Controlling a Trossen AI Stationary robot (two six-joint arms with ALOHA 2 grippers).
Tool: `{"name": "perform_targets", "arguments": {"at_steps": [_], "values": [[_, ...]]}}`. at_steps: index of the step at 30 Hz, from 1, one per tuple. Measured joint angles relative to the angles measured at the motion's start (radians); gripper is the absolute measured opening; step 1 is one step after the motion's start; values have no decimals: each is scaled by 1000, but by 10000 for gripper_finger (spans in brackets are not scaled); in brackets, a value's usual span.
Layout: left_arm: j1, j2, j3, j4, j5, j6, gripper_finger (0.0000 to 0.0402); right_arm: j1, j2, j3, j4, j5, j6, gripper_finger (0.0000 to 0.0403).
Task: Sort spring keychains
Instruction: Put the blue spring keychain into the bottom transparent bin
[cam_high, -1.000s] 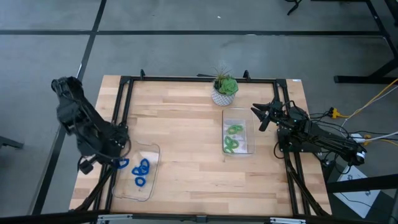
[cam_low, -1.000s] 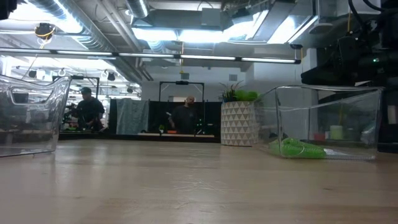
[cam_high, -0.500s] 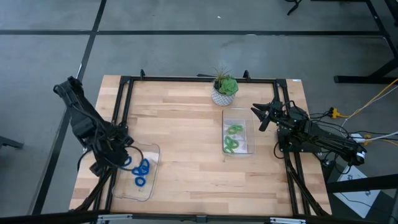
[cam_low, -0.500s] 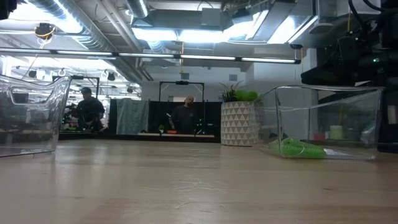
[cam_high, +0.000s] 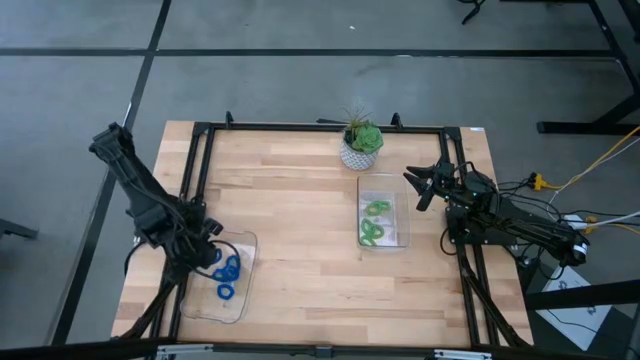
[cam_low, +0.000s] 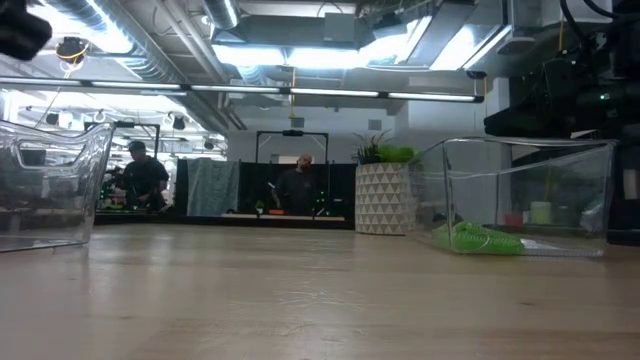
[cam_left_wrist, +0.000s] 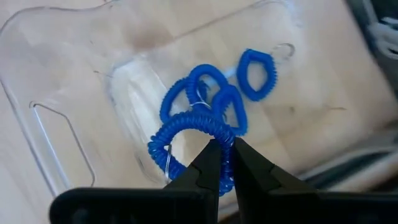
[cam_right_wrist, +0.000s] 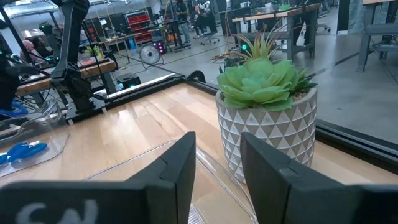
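Over the clear tray at the table's seven o'clock corner, my left gripper (cam_left_wrist: 222, 163) has its two dark fingers pinched on a blue spring keychain (cam_left_wrist: 186, 134), nipping the coil's near edge so the loop arcs away from the tips. Only my left wrist view shows that grip; from overhead the left gripper (cam_high: 205, 253) is a dark mass covering part of the tray's nine o'clock side, and the held coil cannot be told apart from the rest. Beyond the pinched loop, the wrist view shows four more blue keychains (cam_left_wrist: 211, 93) lying on the tray floor, three overlapping and one (cam_left_wrist: 256, 74) just beside them, apart. Overhead, the blue coils (cam_high: 227, 272) sit toward the middle of this left tray (cam_high: 243, 298).

My right gripper (cam_high: 428, 185) waits at the table's three o'clock edge, its fingers spread; the right wrist view looks between them at the potted plant (cam_right_wrist: 266, 106) close ahead. Seen from above, the plant (cam_high: 361, 145) stands at twelve o'clock, with the second clear tray (cam_high: 401, 236) just at its six o'clock side, holding the light green keychains (cam_high: 374, 221). The low view alone shows that tray's tall clear wall (cam_low: 530, 190) with a green coil (cam_low: 478, 239) lying flat on its floor, and two people (cam_low: 296, 186) in the room behind the table.
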Motion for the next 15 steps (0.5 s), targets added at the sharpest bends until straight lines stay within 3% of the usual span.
{"name": "perform_targets", "arguments": {"at_steps": [15], "values": [[0,49,-205,216,-5,-26,22,0,0,0,0,0,0,126]]}}
